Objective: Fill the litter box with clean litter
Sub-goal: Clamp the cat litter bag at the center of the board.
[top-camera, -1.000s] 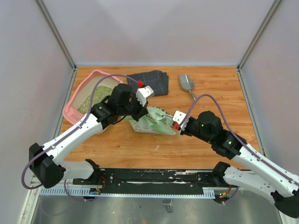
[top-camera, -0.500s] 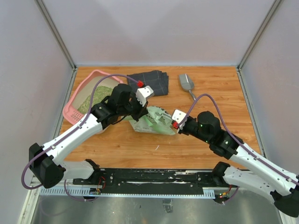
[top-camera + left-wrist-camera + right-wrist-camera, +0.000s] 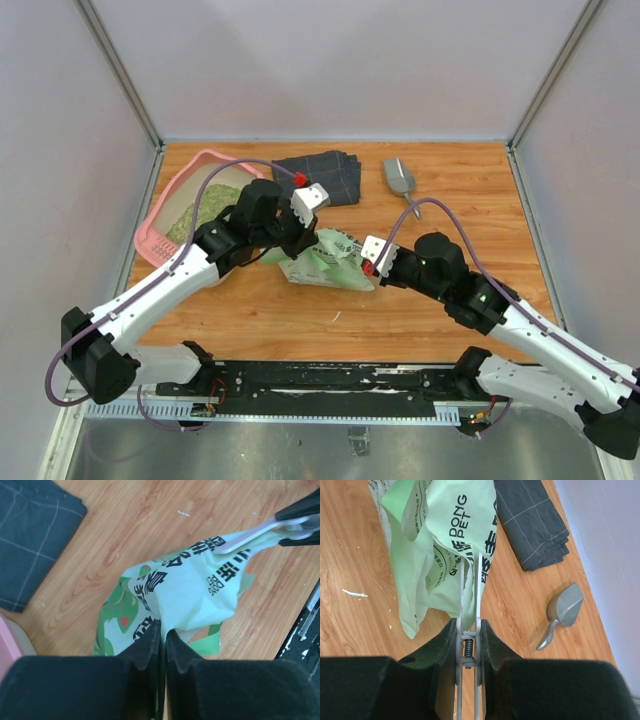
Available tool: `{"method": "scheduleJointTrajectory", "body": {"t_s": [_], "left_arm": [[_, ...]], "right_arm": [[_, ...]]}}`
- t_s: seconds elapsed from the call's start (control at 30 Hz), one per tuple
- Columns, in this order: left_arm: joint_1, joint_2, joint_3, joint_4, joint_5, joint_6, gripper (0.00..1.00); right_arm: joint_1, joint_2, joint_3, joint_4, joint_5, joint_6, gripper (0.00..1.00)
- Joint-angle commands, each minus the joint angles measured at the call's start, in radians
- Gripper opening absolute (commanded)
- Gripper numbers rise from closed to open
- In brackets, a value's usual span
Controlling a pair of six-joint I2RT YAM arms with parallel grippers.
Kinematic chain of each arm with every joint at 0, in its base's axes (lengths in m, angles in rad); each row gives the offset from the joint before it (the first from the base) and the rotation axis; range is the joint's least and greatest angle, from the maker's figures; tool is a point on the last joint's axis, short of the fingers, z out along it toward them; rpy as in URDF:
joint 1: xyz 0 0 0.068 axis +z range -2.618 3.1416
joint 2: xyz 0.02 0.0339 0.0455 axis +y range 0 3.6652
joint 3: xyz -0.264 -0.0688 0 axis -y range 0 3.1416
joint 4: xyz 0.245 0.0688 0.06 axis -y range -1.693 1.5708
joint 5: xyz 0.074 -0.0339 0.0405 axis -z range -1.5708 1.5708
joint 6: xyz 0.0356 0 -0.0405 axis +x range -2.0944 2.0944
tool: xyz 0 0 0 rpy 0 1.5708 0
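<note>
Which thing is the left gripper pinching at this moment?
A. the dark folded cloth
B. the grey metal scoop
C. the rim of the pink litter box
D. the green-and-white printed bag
D: in the left wrist view the left gripper has its two fingers closed together on a fold of the green-and-white printed bag, while the dark folded cloth lies apart on the table.

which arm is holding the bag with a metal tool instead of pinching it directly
The right arm: the right fingers squeeze sprung metal tongs clamped on the green-and-white bag; the left fingers pinch the bag directly.
</note>
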Motion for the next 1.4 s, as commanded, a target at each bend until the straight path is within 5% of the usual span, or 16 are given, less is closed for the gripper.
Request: {"method": "scheduleJointTrajectory", "body": {"t_s": [0.0, 0.1, 0.23, 0.43, 0.73, 0.97, 1.07, 1.2, 1.37], "left_arm": [[0.002, -0.058, 0.030, 0.159, 0.046, 0.023, 0.16], [0.002, -0.077, 0.019, 0.143, 0.097, 0.048, 0.29], [-0.016, -0.107, -0.054, 0.180, 0.184, 0.052, 0.35], [-0.109, -0.140, -0.097, 0.111, 0.119, 0.182, 0.47], [-0.266, -0.089, -0.133, 0.155, -0.122, 0.239, 0.51], [-0.268, -0.036, -0.124, 0.110, -0.118, 0.271, 0.50], [-0.268, -0.002, -0.106, 0.059, -0.095, 0.279, 0.41], [-0.268, -0.022, -0.101, 0.048, -0.077, 0.282, 0.02], [-0.216, -0.048, -0.045, 0.052, 0.026, 0.222, 0.00]], "right_arm": [[0.014, 0.034, -0.020, 0.040, -0.003, 0.034, 0.01], [0.015, 0.031, -0.063, 0.092, 0.012, 0.054, 0.01], [0.015, 0.014, -0.101, 0.135, -0.010, 0.068, 0.01], [0.015, -0.051, -0.157, 0.124, -0.037, 0.094, 0.01], [0.014, -0.151, -0.239, 0.113, -0.007, 0.117, 0.01], [0.013, -0.175, -0.250, 0.112, -0.011, 0.110, 0.01], [0.013, -0.194, -0.259, 0.113, -0.029, 0.104, 0.01], [0.014, -0.210, -0.281, 0.115, -0.078, 0.050, 0.01], [0.014, -0.214, -0.300, 0.150, -0.042, -0.038, 0.01]]}}
